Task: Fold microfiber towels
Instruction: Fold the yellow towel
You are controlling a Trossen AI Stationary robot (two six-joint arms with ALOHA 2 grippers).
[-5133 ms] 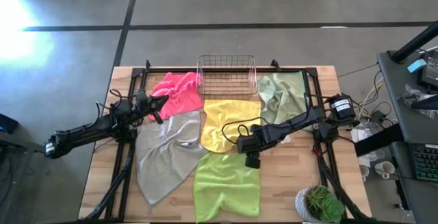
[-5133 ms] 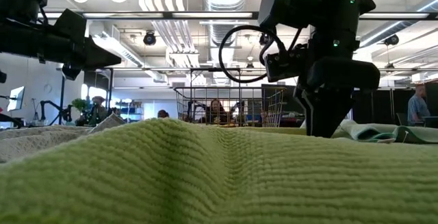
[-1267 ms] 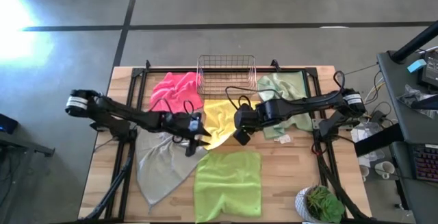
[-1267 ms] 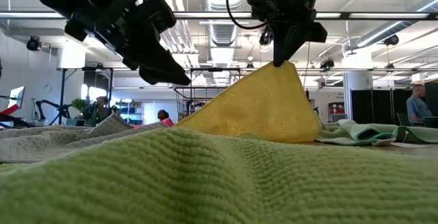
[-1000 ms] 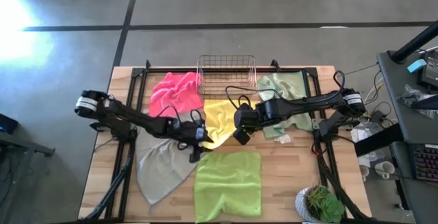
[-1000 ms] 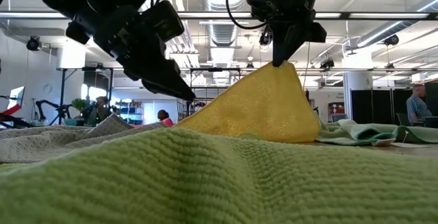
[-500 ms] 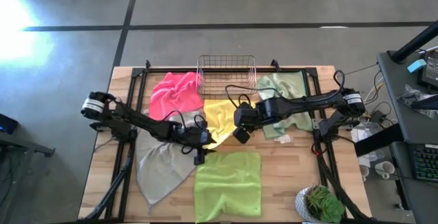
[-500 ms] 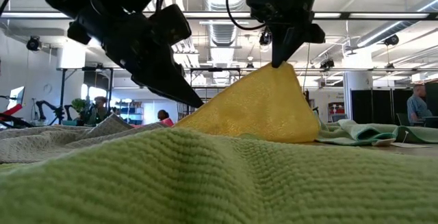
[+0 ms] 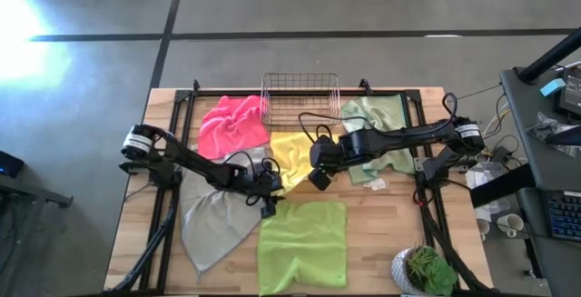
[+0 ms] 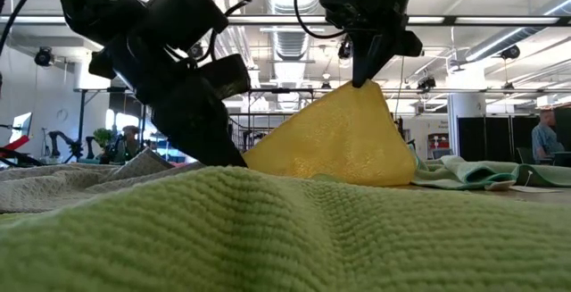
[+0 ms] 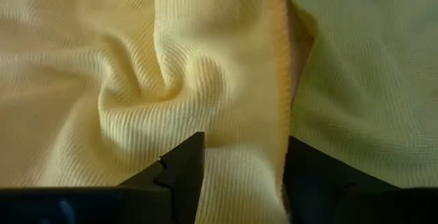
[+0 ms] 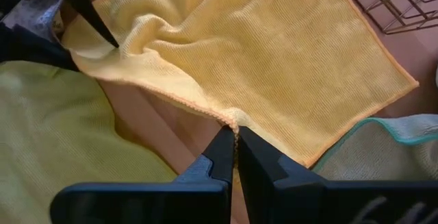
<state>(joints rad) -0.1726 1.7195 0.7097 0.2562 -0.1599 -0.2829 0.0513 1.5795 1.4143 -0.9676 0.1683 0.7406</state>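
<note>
The yellow towel (image 9: pixel 292 154) lies mid-table, its near edge drawn up into a peak (image 10: pixel 361 91). My right gripper (image 9: pixel 316 179) is shut on that edge. My left gripper (image 9: pixel 267 199) is open and low at the towel's near left corner. Its fingers (image 11: pixel 183 164) stand on either side of the hemmed edge, next to the lime green towel (image 9: pixel 304 242). The pink towel (image 9: pixel 231 123), the grey towel (image 9: pixel 213 217) and the sage towel (image 9: pixel 377 132) lie spread on the table. My right gripper pinches the yellow towel's hemmed near edge (image 12: pixel 231 116) between its two fingers, part way along it. The fingers come from above, pointing down. The pinched edge is lifted into a peak; the rest of the towel slopes down onto the table. My left gripper: I cannot tell whether its fingertips touch the cloth.
A copper wire basket (image 9: pixel 300 97) stands at the table's far edge, behind the yellow towel. A potted plant (image 9: pixel 422 270) stands at the near right corner. The lime green towel's folds (image 10: pixel 268 229) fill the front of the low view.
My left gripper has moved toward the table's near right and down, coming low at the yellow towel's near left corner. My right gripper has closed and risen, holding the towel's edge up in a peak.
</note>
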